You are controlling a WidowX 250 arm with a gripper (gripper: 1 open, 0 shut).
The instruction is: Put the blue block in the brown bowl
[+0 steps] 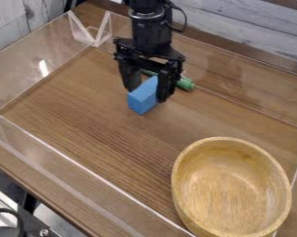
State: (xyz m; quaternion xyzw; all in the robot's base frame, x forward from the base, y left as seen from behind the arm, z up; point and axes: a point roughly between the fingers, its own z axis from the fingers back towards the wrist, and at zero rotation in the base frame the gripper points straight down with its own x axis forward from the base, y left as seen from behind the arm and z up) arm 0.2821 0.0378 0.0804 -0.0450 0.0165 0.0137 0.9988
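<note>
The black gripper (148, 78) partly hides the blue block (142, 96) and covers the marker (184, 82) partly. It reaches downward at twelve o'clock, its fingers spread apart.

Open worktop (101, 153) in front of blue block (143, 95) and left of bowl (231, 187); low approach possible there. Behind block: tool (144, 85) and marker (183, 82) crowd the space. Bowl's thick rim stands in the way of low sideways entry; open from above.
</note>
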